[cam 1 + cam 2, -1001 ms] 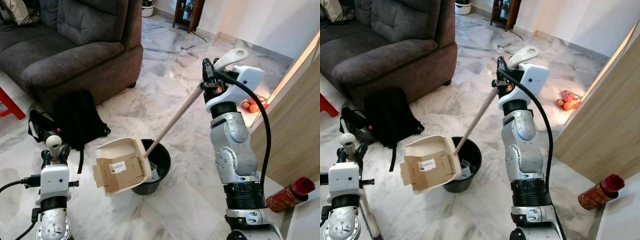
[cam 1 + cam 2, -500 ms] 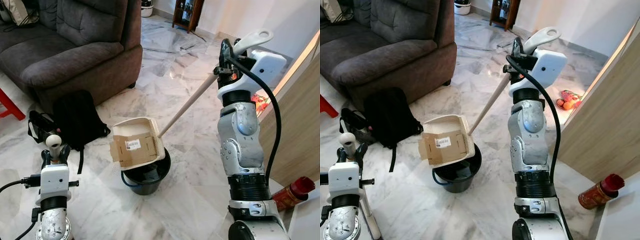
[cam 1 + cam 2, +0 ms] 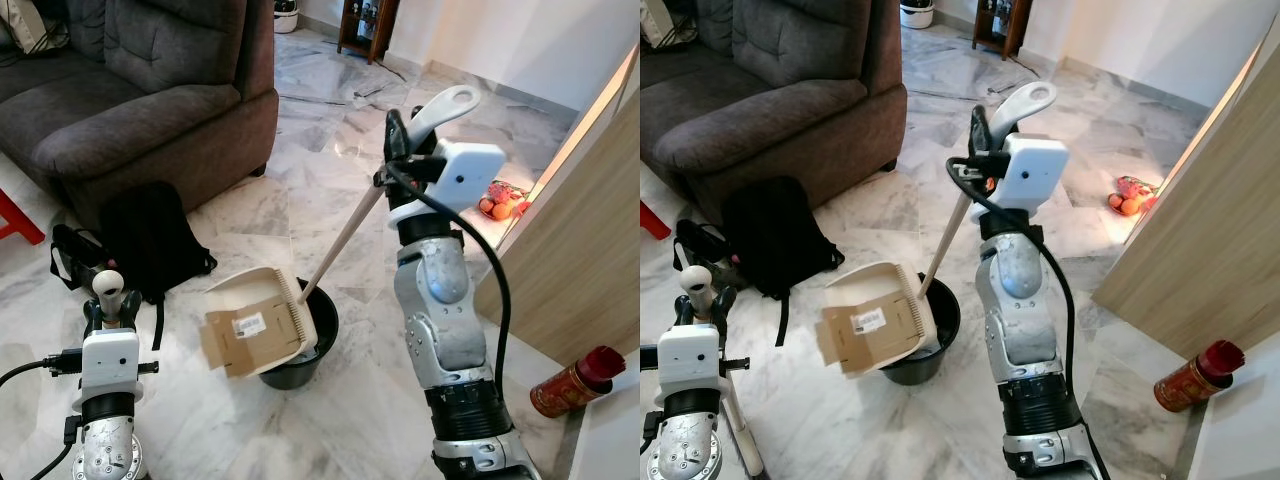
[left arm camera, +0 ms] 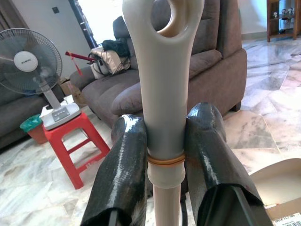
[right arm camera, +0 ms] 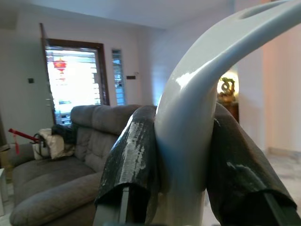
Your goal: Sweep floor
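A cream dustpan (image 3: 262,311) hangs tilted over the left rim of a black bucket (image 3: 304,352) on the marble floor. A flat cardboard piece (image 3: 238,334) with a white label lies in the pan. The pan's long handle (image 3: 345,234) slants up to my right gripper (image 3: 393,163), which is shut on its curved top end (image 5: 202,84). At the lower left, my left gripper (image 3: 108,311) is shut on an upright cream broom handle (image 4: 162,70) just below its looped top. The broom's head is hidden.
A grey sofa (image 3: 150,90) stands at the back left, with a black backpack (image 3: 150,240) and a red stool (image 3: 10,210) in front of it. A wooden panel (image 3: 580,250) runs along the right, with a red canister (image 3: 578,380) beside it and oranges (image 3: 498,205) further back.
The dustpan rose from left of the bucket to over it, then sank and tilted at the bucket's left rim. My right arm swung right and back left. The left arm stayed still.
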You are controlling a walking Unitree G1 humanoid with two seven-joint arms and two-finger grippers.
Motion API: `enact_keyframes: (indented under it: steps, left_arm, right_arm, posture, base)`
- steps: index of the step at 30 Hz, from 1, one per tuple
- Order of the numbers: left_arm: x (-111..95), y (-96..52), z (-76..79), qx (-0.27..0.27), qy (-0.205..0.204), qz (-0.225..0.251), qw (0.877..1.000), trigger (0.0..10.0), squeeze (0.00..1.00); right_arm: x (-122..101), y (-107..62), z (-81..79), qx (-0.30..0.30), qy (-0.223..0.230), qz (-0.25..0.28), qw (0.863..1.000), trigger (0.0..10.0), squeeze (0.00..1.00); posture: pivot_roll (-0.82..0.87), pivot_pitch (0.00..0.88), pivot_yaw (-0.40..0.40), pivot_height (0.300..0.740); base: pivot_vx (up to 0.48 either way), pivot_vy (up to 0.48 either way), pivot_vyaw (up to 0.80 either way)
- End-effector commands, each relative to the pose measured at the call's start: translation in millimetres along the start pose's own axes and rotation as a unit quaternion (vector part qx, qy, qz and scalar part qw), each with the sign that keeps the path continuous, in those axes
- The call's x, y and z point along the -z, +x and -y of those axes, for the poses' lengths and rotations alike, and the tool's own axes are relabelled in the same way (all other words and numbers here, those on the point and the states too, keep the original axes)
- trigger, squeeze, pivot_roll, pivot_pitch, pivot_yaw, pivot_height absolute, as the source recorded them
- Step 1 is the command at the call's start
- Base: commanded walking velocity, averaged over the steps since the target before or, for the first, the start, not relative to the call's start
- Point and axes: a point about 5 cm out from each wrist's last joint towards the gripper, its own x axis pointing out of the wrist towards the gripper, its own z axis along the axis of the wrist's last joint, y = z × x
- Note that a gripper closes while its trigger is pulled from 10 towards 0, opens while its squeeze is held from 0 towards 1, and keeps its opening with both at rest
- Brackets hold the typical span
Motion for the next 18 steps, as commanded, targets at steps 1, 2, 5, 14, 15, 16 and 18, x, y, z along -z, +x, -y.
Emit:
enact_keyframes:
  steps: [1, 2, 5, 14, 15, 16, 18]
  left_arm:
    - [-7.3, 0.5, 0.1, 0.000, 0.004, 0.020, 1.000, 10.0, 0.00]
    - [-7.2, 0.6, 0.1, 0.000, 0.004, 0.020, 1.000, 10.0, 0.00]
    - [-7.1, 0.6, 0.4, 0.001, 0.003, 0.020, 1.000, 10.0, 0.00]
    - [-6.8, 0.3, 0.9, 0.002, 0.002, 0.019, 1.000, 10.0, 0.00]
    - [-6.7, 0.3, 1.0, 0.002, 0.002, 0.019, 1.000, 10.0, 0.00]
    - [-6.8, 0.3, 1.0, 0.002, 0.002, 0.019, 1.000, 10.0, 0.00]
    - [-6.8, 0.3, 1.0, 0.002, 0.002, 0.019, 1.000, 10.0, 0.00]
  right_arm:
    - [-26.1, 2.7, -5.8, -0.011, -0.006, 0.071, 0.997, 10.0, 0.00]
    - [-26.3, 2.5, -6.1, -0.010, -0.005, 0.072, 0.997, 10.0, 0.00]
    - [-26.4, 2.1, -6.7, -0.009, -0.004, 0.072, 0.997, 10.0, 0.00]
    - [-32.0, 5.1, -5.2, 0.002, 0.002, 0.080, 0.997, 10.0, 0.00]
    - [-32.6, 5.3, -5.0, 0.004, 0.001, 0.082, 0.997, 10.0, 0.00]
    - [-33.9, 5.7, -4.9, 0.005, -0.003, 0.086, 0.996, 10.0, 0.00]
    - [-34.8, 5.7, -5.0, 0.005, -0.008, 0.089, 0.996, 10.0, 0.00]
  posture:
    - [0.19, 0.085, -0.113, 0.740]
    - [0.18, 0.084, -0.113, 0.740]
    - [0.18, 0.085, -0.112, 0.740]
    - [0.18, 0.083, -0.114, 0.740]
    - [0.18, 0.082, -0.114, 0.740]
    - [0.19, 0.083, -0.115, 0.740]
    - [0.19, 0.083, -0.115, 0.740]
  base:
    - [0.000, 0.000, 0.00]
    - [0.000, 0.000, 0.00]
    - [0.000, 0.000, 0.00]
    - [0.000, 0.000, 0.00]
    - [0.000, 0.000, 0.00]
    - [0.000, 0.000, 0.00]
    - [0.000, 0.000, 0.00]
